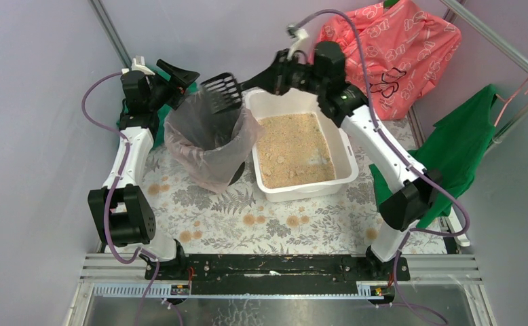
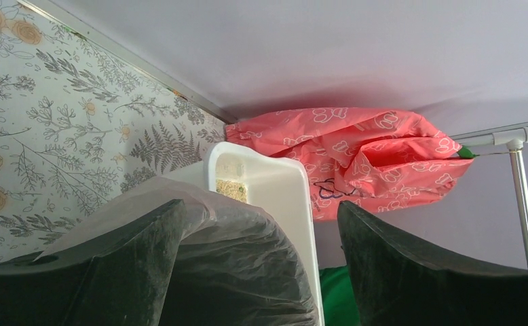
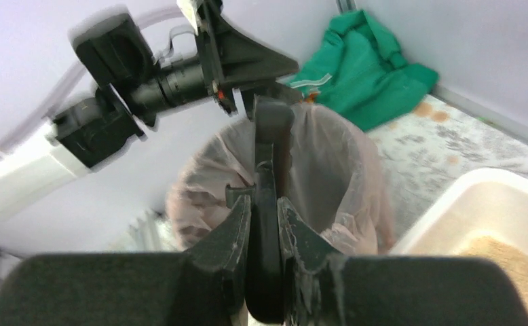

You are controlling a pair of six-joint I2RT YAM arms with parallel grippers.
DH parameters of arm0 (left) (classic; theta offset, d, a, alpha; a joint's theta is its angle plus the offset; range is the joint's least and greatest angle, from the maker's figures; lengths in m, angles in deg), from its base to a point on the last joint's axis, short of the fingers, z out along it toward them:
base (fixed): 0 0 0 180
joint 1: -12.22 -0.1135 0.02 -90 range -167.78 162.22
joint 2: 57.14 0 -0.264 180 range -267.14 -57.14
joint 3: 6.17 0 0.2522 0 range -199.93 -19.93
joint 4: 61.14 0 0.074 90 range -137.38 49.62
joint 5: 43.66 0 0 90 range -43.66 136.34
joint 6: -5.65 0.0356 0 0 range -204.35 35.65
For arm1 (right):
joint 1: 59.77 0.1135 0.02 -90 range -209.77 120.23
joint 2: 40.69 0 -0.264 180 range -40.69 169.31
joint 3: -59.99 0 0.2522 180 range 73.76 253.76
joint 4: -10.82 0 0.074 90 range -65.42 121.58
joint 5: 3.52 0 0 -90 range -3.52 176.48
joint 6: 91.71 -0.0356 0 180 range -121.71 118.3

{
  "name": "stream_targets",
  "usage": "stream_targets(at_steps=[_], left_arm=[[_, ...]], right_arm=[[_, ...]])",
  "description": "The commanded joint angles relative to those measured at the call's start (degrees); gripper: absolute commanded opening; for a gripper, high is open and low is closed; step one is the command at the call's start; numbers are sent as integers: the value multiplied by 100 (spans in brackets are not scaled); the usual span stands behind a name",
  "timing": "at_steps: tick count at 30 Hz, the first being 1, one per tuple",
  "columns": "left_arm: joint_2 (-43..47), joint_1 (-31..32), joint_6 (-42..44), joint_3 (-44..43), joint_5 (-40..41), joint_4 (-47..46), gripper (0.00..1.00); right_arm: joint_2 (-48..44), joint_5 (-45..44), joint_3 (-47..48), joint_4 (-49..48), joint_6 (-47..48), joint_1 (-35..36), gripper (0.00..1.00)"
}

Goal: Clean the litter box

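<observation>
Top external: right gripper [image 1: 268,78], clamping scoop [image 1: 222,92], hangs by litter box [image 1: 300,192] corner.

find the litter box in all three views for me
Top external: the litter box sits at centre, just right of the bag-lined bin.
Left wrist: only its white corner shows, mid-frame behind the bin's bag.
Right wrist: its rim is in the lower right corner, with sand inside.
Shared landmark: the bag-lined bin, next to the box in every view.

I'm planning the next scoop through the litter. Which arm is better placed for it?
Right. The right gripper is shut on the scoop, held over the bin beside the litter box; the left gripper is open and empty.
</observation>
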Motion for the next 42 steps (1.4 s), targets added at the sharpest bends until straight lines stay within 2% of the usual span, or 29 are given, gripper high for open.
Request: stream_targets(at_steps=[1,3,4,6,8,10,12,14,15,18,24,26,30,33,42], left_arm=[[93,-42,-26,45,-112,-347,91],[98,-43,-27,12,-80,-285,91],[110,-39,-8,-39,7,-161,91],[157,-34,90,-179,219,137,93],[180,-46,242,-382,342,432,94],[192,-47,359,-550,404,592,94],[206,-48,366,-607,332,513,94],[185,-39,292,-606,151,281,94],[175,-38,228,-585,101,189,93],[132,-41,110,-564,33,53,93],[30,-34,118,-605,141,28,93],[15,-34,117,-595,169,31,93],[-36,-30,93,-601,182,19,94],[-68,-34,73,-619,181,10,98],[-150,-32,13,-566,135,-73,99]], right_arm=[[-520,1332,-1298,-3935,-3979,-1420,0],[-446,1427,-2057,-5971,-5932,-2019,0],[-422,1380,-2367,-6706,-6528,-2255,0],[-506,1413,-2843,-7143,-6957,-2662,0],[-789,1556,-3146,-6431,-6331,-2927,0],[-1077,1580,-3064,-4139,-4856,-3046,0],[-1134,1239,-2556,-1843,-2806,-3040,0],[-1010,924,-2073,-290,-1673,-3035,0],[-946,692,-1931,295,-1240,-3028,0],[-804,6,-1840,1270,-293,-2938,0],[-413,-1033,-1735,2309,691,-2429,0],[-311,-1189,-1850,2394,803,-2335,0],[-216,-1060,-2315,2106,836,-2328,0],[-66,-908,-2439,2043,880,-2311,0],[571,-618,-2322,1834,743,-1725,0]])
